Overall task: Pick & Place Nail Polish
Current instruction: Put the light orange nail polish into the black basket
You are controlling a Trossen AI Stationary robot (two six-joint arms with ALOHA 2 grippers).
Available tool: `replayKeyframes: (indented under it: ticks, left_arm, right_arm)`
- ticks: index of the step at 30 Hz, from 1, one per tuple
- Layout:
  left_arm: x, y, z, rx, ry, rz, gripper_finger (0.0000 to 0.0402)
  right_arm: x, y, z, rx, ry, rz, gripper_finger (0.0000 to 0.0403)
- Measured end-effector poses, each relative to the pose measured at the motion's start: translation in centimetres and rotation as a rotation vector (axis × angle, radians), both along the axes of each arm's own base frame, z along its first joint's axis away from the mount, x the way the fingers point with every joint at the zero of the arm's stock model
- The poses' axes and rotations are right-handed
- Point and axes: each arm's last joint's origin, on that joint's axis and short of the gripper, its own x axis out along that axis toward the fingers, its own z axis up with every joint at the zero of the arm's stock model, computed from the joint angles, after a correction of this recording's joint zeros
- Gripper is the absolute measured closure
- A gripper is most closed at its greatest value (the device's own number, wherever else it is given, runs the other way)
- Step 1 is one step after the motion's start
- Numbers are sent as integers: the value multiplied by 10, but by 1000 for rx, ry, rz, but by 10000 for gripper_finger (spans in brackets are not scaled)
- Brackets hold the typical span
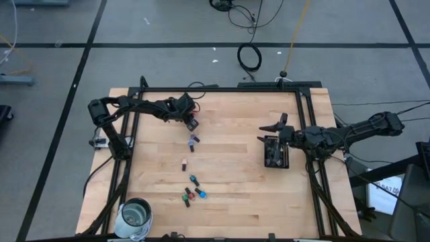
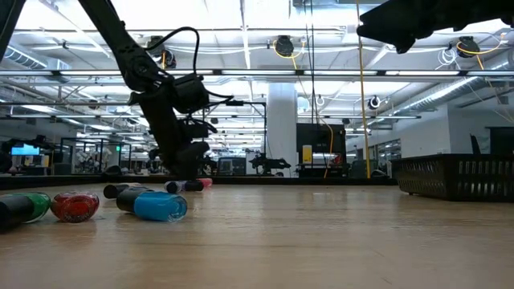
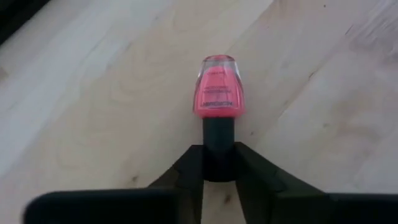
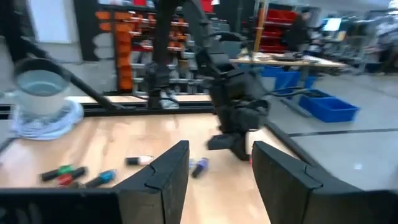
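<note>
**Pink bottle pinched by its cap near the table's far left**

A pale wooden table, framed in black rails, is being viewed on a grey floor crossed by dark lines; cables are lying on the floor beyond its far edge. In the low view a bright workshop hall is showing behind.

The left arm is being held bent from its base at the table's left rim, reaching in toward the far-left part of the board, wrist angled down. The left gripper is being seen narrowed onto the dark cap of a pink nail polish bottle; both fingers are pressing the cap's sides. The bottle is lying flat on the wood, long axis in line with the gripper, cap toward the fingers, pink body pointing away. From above, it is being seen just under the gripper at.

The right arm is being held stretched in from the right rim, the right gripper poised just beyond the far end of the black tray, fingers parted with nothing between them.

Other bottles are being left scattered: a purple one just near the left gripper, a beige one mid-table, and a teal, red, green and blue cluster toward the near edge. A glass jar is standing at the near-left corner.
</note>
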Motion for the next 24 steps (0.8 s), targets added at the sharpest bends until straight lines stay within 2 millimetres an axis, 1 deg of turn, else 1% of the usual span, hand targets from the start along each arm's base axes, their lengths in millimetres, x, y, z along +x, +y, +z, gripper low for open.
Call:
replayKeyframes:
  ticks: [2,4,9,13,16,18,21,24]
  left_arm:
    - [-1,1,0,-34,-21,10,355]
    - [-1,2,0,-53,-36,26,366]
    - [-1,1,0,-36,-21,-14,366]
    - [5,-7,1,28,-3,-16,366]
    - [11,-20,5,119,28,-36,366]
    - [17,-34,11,186,46,-99,366]
    - [27,-58,21,309,64,-187,366]
    - [33,-85,30,470,113,-228,366]
  right_arm:
    - [0,1,0,13,-3,32,236]
    - [0,1,0,15,-3,48,236]
    - [0,1,1,34,-15,47,236]
    - [0,1,1,42,-16,46,236]
    - [0,1,1,42,-16,46,236]
    - [0,1,1,42,-15,46,236]
    - [0,1,0,46,-9,45,236]
    - [0,1,-1,56,0,42,236]
